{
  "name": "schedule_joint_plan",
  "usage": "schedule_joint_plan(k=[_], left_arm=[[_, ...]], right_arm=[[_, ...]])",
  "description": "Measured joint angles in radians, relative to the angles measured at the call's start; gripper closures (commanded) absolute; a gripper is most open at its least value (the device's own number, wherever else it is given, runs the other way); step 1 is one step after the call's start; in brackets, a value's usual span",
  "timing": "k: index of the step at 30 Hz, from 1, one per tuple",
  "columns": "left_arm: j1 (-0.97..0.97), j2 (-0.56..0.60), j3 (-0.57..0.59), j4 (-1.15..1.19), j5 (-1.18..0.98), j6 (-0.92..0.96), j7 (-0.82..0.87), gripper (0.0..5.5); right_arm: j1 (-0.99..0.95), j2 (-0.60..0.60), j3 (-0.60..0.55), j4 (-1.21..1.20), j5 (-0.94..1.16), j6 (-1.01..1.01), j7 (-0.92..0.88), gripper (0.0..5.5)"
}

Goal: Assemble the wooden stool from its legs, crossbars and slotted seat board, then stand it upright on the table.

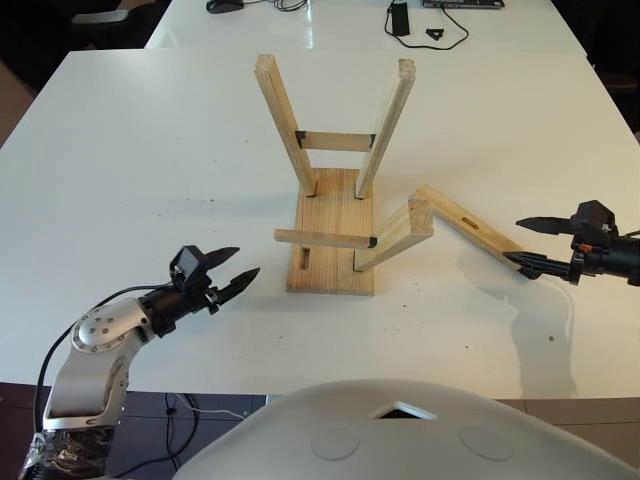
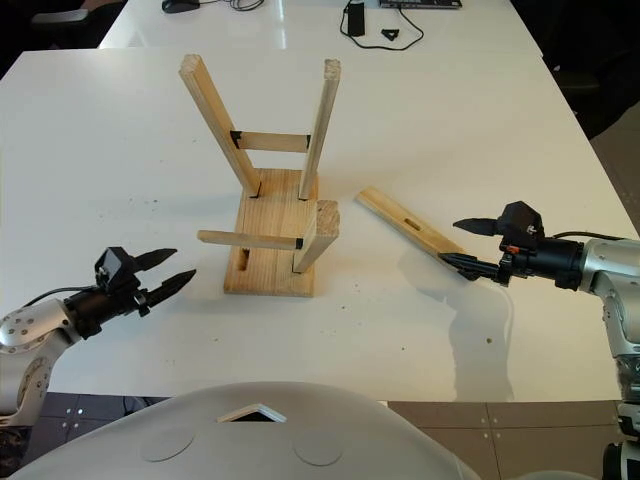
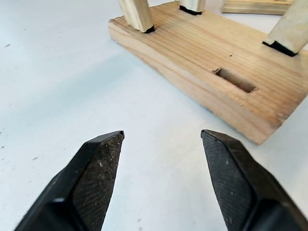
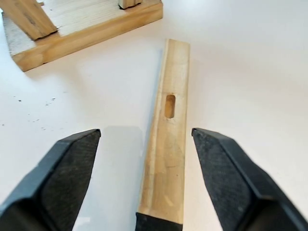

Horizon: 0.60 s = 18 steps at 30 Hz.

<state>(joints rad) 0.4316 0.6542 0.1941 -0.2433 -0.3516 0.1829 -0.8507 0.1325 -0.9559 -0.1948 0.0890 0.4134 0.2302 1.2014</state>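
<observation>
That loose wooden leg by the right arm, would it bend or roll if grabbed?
Probably stiff: the loose leg looks like solid wood with one slot. It lies flat on the table, so a push should slide it, not roll it. Being slim, it is likely light for the right gripper.

Bright, even light is coming down from overhead, and the white table (image 1: 120, 150) glows almost washed out toward its far side. No hard glare. Shadows stay soft: a faint grey band along the seat board (image 3: 202, 62), a thin one beside the loose leg (image 4: 168, 144).
</observation>
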Motion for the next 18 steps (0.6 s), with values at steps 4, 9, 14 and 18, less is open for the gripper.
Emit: schedule_joint_plan(k=[4,9,14,18], left_arm=[[-0.034,0.002,-0.061,0.055,0.082,-0.031,0.02,2.52],[-0.073,-0.003,-0.143,0.068,0.143,-0.09,0.023,2.52],[-0.093,-0.034,-0.23,0.033,0.149,-0.085,0.021,2.52],[-0.083,-0.074,-0.28,-0.026,0.1,-0.014,0.019,2.52]], right_arm=[[-0.041,0.031,0.056,0.096,-0.061,-0.025,-0.008,2.01],[-0.074,0.066,0.111,0.181,-0.09,-0.051,0.011,2.15],[-0.092,0.079,0.111,0.281,-0.107,-0.103,0.013,2.85],[-0.11,0.08,0.111,0.31,-0.126,-0.131,0.0,3.43]])
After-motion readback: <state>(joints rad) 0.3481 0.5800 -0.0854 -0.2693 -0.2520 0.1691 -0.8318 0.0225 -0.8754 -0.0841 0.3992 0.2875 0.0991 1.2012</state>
